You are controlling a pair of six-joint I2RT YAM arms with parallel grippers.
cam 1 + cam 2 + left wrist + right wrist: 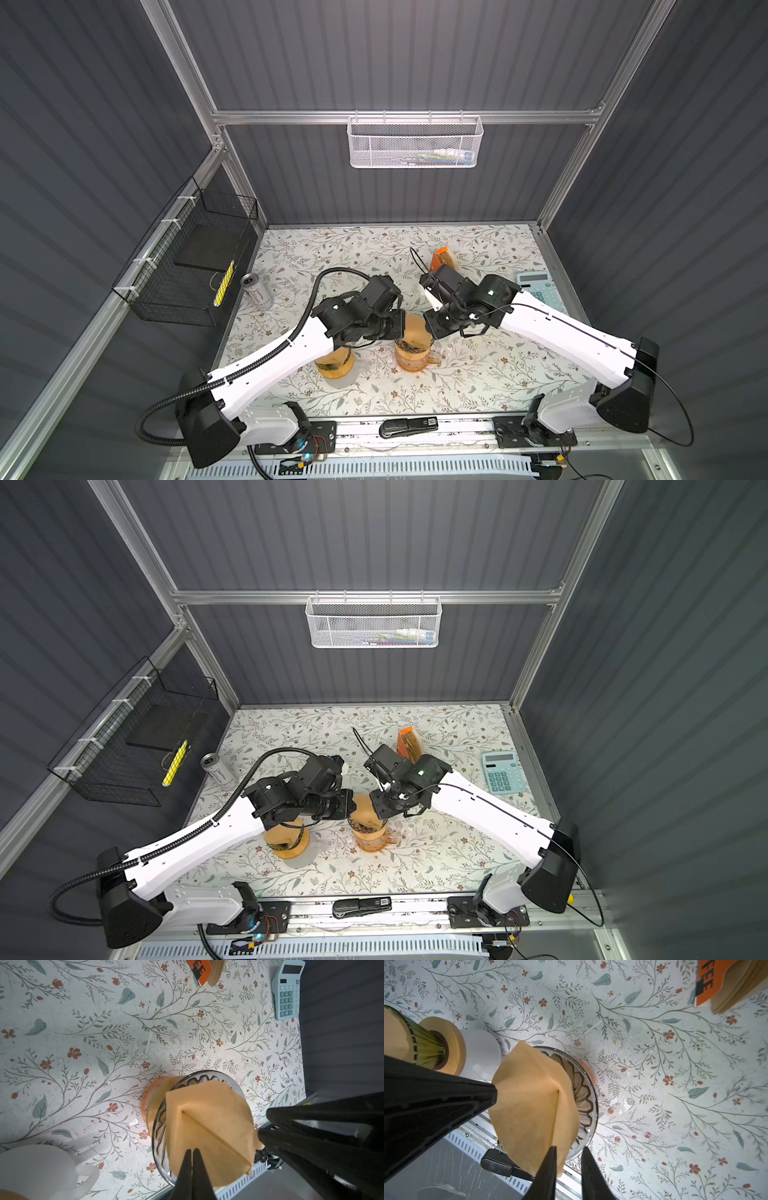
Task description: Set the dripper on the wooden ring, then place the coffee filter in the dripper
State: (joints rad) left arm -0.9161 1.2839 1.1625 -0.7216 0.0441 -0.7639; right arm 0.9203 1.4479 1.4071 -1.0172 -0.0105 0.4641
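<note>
A brown paper coffee filter (209, 1126) (533, 1105), opened into a cone, sits tilted in the mouth of the glass dripper (160, 1132) (584, 1095). The dripper stands on an orange base mid-table in both top views (411, 353) (370, 837). My left gripper (192, 1150) is shut on the filter's near edge. My right gripper (569, 1147) is open at the opposite edge; one finger overlaps the paper, and the gap between the jaws shows the dripper's rim. In the top views both wrists meet over the filter (413, 328) and hide the fingertips.
A second dripper (425, 1049) with a filter (334, 365) stands on a white mug under the left arm. An orange filter pack (444, 259) and a calculator (536, 286) lie behind. A can (255, 289) stands left. A stapler (409, 427) lies on the front rail.
</note>
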